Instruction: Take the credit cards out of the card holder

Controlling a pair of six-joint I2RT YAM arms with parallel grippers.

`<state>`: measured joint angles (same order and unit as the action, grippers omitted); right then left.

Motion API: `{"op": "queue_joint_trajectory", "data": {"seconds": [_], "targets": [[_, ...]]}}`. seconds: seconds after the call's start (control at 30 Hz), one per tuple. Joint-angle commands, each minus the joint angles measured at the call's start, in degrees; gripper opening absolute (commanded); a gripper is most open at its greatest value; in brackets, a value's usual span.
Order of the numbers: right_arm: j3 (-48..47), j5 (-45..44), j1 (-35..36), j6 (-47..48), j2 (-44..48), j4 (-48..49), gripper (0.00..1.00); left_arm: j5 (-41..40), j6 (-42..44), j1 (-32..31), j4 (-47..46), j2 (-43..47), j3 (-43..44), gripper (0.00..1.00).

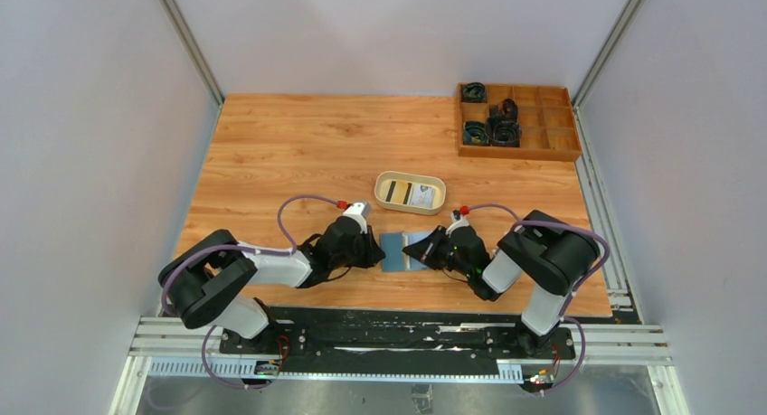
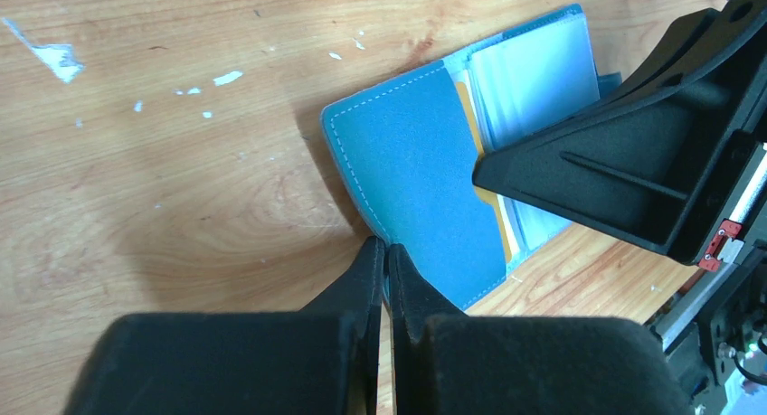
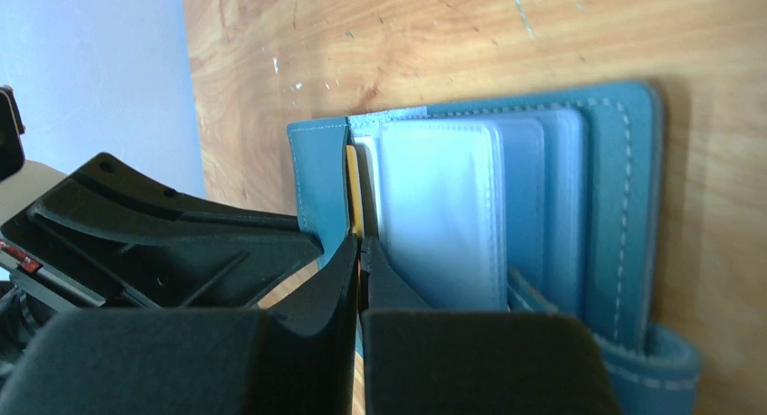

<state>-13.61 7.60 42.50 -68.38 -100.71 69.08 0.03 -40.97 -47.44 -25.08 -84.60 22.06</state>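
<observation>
The teal card holder [image 1: 403,251] lies open on the table between my two grippers. My left gripper [image 2: 387,247] is shut on the edge of its left flap [image 2: 416,171]. My right gripper [image 3: 361,245] is shut on the edge of a tan credit card [image 3: 351,184] that stands in the fold beside the clear inner sleeves [image 3: 443,207]. The same card's edge shows in the left wrist view [image 2: 493,218], under the right gripper's fingers [image 2: 615,171]. Three more credit cards [image 1: 407,193] lie in the beige oval tray [image 1: 410,176] just behind the holder.
A wooden compartment box [image 1: 543,144] with dark coiled items stands at the back right corner. Aluminium rails run along the table's right side and near edge [image 1: 407,343]. Grey walls close in the left and right sides.
</observation>
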Motion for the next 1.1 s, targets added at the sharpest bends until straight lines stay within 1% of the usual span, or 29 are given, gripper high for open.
{"op": "queue_joint_trajectory", "data": {"seconds": [0.0, 0.13, 0.3, 0.4, 0.47, 0.53, 0.63, 0.7, 0.77, 0.83, 0.97, 1.07], "targets": [[4.5, 2.6, -3.3, 5.2, 2.1, -13.1, 0.00, -1.7, 1.7, -1.5, 17.0, -4.9, -3.1, 0.00], [6.6, 3.7, -7.2, 7.3, 6.5, -16.0, 0.00, -3.1, 1.5, -1.5, 18.3, -4.8, -2.4, 0.00], [7.3, 4.7, -10.3, 9.0, 12.5, -21.0, 0.00, -6.0, 0.2, -1.6, 20.1, -4.4, -1.9, 0.00], [7.3, 5.4, -12.0, 10.7, 18.6, -26.6, 0.00, -7.5, -0.6, -1.5, 21.1, -4.0, -1.6, 0.00], [6.1, 5.1, -12.6, 12.2, 25.0, -33.8, 0.00, -8.5, -1.1, -1.5, 21.9, -3.6, -1.3, 0.00], [3.4, 4.3, -12.7, 13.6, 33.4, -44.1, 0.00, -9.3, -1.2, -1.5, 22.8, -3.5, -0.8, 0.00], [-3.0, -1.2, -12.6, 16.0, 45.9, -59.8, 0.00, -10.4, -1.1, -1.5, 23.4, -3.2, -0.4, 0.00], [-7.2, -5.3, -12.6, 16.9, 51.2, -64.7, 0.00, -10.9, -1.1, -1.5, 23.9, -2.9, 0.0, 0.00], [-10.7, -7.0, -13.1, 17.5, 51.5, -68.4, 0.00, -11.2, -1.0, -1.5, 24.8, -2.6, 0.9, 0.00], [-14.9, -7.1, -13.2, 18.4, 48.5, -71.1, 0.00, -12.0, -0.8, -1.5, 27.2, -1.9, 1.8, 0.00], [-21.5, -6.4, -13.2, 17.6, 39.9, -69.6, 0.00, -13.6, -1.3, -1.5, 29.7, 1.3, 2.3, 0.00], [-26.8, -6.0, -13.2, 17.9, 32.3, -67.3, 0.00, -14.8, -1.4, -1.5, 31.9, 5.7, 2.0, 0.00]]}}
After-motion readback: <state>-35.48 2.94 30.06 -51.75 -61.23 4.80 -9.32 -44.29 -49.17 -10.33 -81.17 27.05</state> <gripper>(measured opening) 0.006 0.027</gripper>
